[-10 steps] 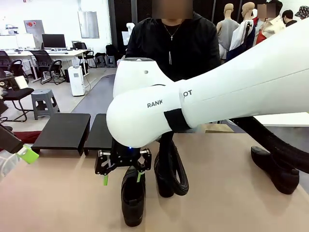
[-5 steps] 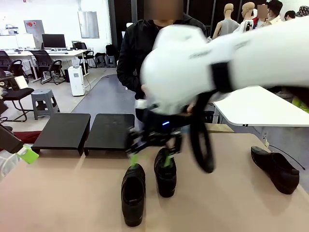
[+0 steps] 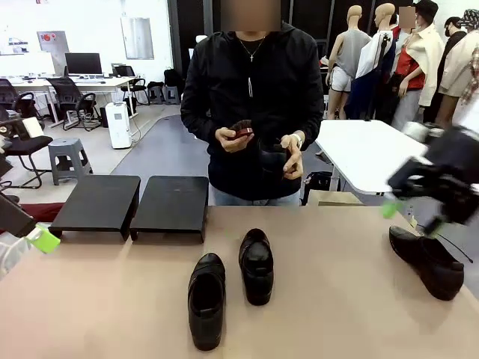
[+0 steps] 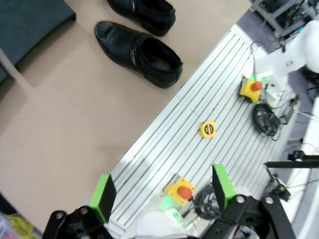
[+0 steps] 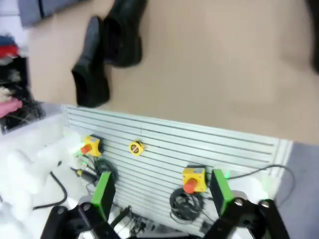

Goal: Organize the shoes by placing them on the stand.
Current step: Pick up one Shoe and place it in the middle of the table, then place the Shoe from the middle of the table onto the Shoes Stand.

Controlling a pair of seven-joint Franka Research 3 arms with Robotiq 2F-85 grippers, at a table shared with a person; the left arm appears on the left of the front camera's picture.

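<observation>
The stand (image 3: 171,202), two low black platforms side by side, sits at the far edge of the table (image 3: 337,321), and the three shoes on the table all lie off it. The left shoe (image 3: 206,301) and the middle shoe (image 3: 257,267) lie side by side just on the robot's side of the stand's right-hand platform. They are close together but not touching, toes toward the stand. The right shoe (image 3: 426,262) lies alone, well to the right of the stand. The right gripper (image 5: 162,193) hangs in the air far to the right of the stand, up by that lone shoe but clear of it, and blurred in the front view. Its own camera shows the green pads spread wide with nothing between them, and the two shoes by the stand are well away from it. The left gripper (image 4: 162,195) is off to the left of the stand, nearer the robot, its jaws likewise wide and empty. The left shoe and a corner of the stand lie well ahead of its fingers. Behind the stand's right end a person (image 3: 251,82) holds something dark in both hands; I cannot tell what.
</observation>
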